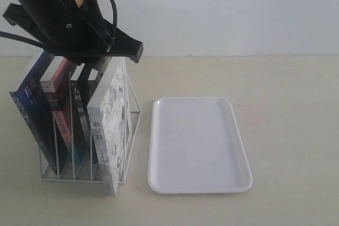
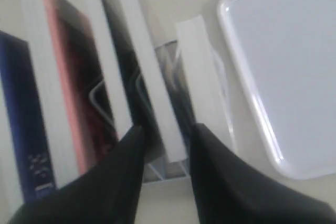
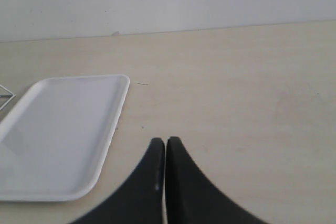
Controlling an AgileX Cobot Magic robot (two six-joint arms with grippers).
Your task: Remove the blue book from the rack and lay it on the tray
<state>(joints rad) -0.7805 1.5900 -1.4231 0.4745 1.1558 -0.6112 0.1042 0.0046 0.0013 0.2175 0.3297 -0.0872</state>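
Note:
The blue book stands tilted in the leftmost slot of the white wire rack; its dark-blue spine also shows in the left wrist view. My left gripper is open above the rack. Its black fingers straddle the top edge of a black-spined book, three books away from the blue one, and touch cannot be told. The left arm hangs over the books. The white tray lies empty right of the rack. My right gripper is shut and empty over bare table.
The rack also holds a pink-covered book, black-spined books, and a white-spined sketch-cover book at its right end, close to the tray's edge. Beige tabletop stretches right of the tray.

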